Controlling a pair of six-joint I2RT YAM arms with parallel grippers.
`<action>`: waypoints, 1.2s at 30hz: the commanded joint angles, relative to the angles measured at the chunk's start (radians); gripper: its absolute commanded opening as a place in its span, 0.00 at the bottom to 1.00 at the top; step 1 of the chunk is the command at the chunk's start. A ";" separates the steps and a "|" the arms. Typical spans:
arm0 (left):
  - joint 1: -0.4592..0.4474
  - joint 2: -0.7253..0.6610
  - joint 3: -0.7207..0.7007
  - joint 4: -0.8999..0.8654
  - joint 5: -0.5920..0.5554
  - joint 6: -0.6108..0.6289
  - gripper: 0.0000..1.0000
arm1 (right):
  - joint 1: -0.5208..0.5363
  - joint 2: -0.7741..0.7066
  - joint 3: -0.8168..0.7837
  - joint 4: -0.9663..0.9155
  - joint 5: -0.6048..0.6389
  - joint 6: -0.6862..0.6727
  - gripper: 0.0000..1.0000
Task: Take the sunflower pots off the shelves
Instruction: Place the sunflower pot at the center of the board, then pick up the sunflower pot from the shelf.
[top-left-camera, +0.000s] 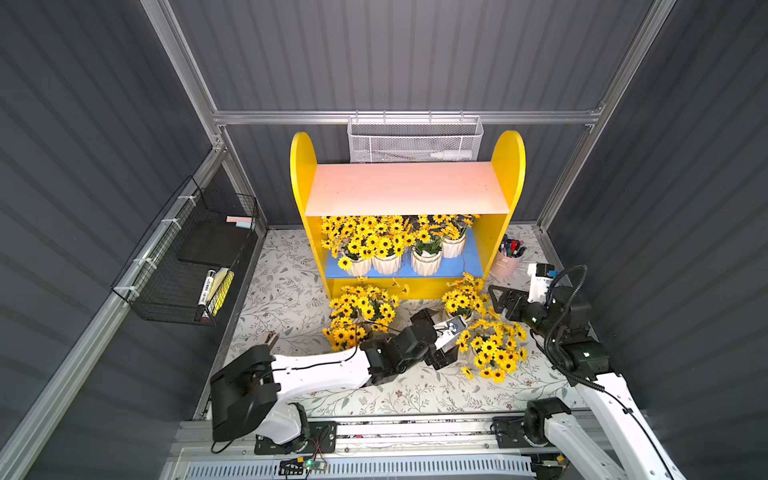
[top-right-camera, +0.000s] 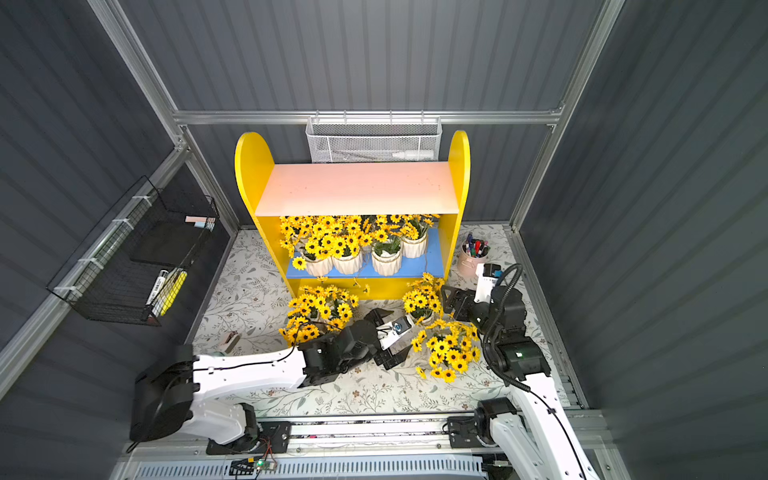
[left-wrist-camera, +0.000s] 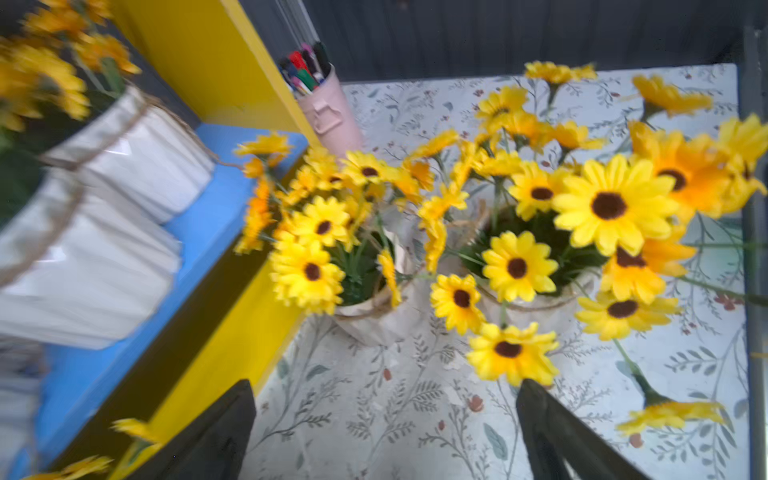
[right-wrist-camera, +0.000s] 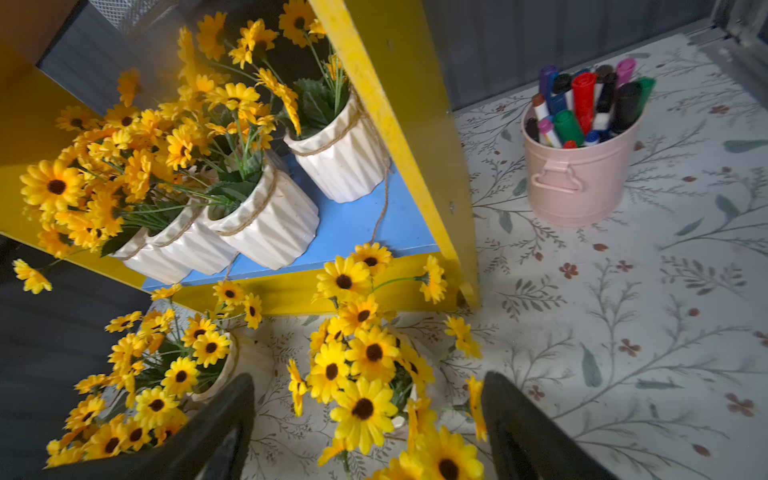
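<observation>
The yellow shelves (top-left-camera: 507, 166) have a bare pink upper board. Several sunflower pots (top-left-camera: 426, 262) crowd the blue lower board (right-wrist-camera: 353, 224), and also show blurred in the left wrist view (left-wrist-camera: 137, 158). More sunflower pots stand on the cloth in front: a cluster at the left (top-left-camera: 361, 307) and two at the right (top-left-camera: 461, 297) (top-left-camera: 494, 353). My left gripper (top-left-camera: 442, 336) (left-wrist-camera: 386, 399) is open between these groups, with only cloth between its fingers. My right gripper (top-left-camera: 496, 303) (right-wrist-camera: 370, 382) is open just right of the front pots, with loose blooms (right-wrist-camera: 365, 407) between its fingers and nothing gripped.
A pink cup of pens (top-left-camera: 509, 257) stands right of the shelves, close behind my right arm. A white mesh basket (top-left-camera: 415, 141) hangs on the back wall and a black wire basket (top-left-camera: 187, 266) on the left wall. A small object (top-left-camera: 268, 340) lies on the cloth at the left.
</observation>
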 joint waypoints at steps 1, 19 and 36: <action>0.056 -0.077 0.089 -0.321 -0.152 0.042 0.99 | 0.071 0.036 0.041 0.056 -0.010 0.009 0.86; 0.765 -0.377 0.017 -0.425 0.163 -0.180 0.99 | 0.422 0.481 0.214 0.396 0.271 -0.227 0.99; 0.771 -0.444 -0.009 -0.424 0.169 -0.205 0.99 | 0.412 0.819 0.410 0.467 0.330 -0.361 0.99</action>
